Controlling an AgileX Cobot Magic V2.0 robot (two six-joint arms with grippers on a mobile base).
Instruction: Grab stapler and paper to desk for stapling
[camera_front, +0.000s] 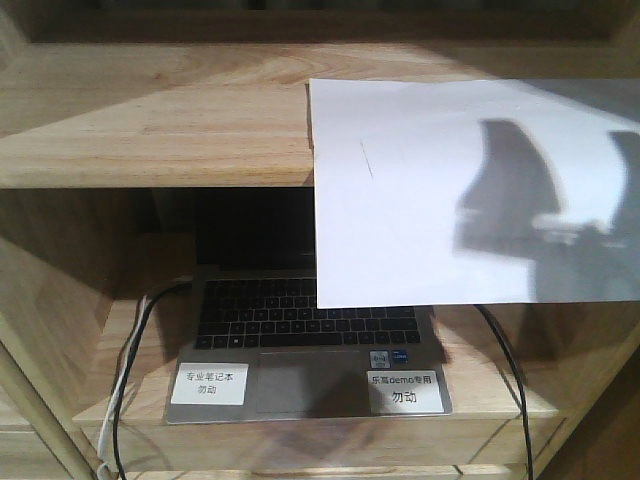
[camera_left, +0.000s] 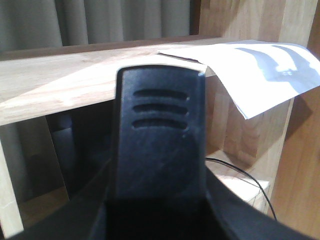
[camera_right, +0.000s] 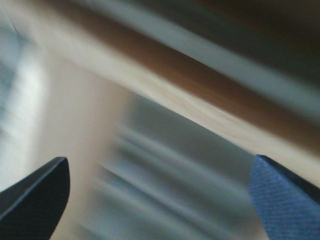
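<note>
Presently the paper (camera_front: 430, 200) lies on the right part of the shelf board (camera_front: 150, 130), long axis running left to right along the board. Its near half juts past the front edge above the laptop (camera_front: 305, 340), and there is a faint pencil stroke near its left side. The stapler (camera_left: 160, 130) stands on end, ribbed black tip pointing up and away from the wrist camera, pinched low down by the left claw (camera_left: 160, 220); the right claw (camera_right: 159, 195) is spread wide, its view blurred.

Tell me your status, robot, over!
Left gripper shut on stapler. Right gripper open, view blurred. Paper on shelf, overhanging laptop. Nothing lying on it.
</note>
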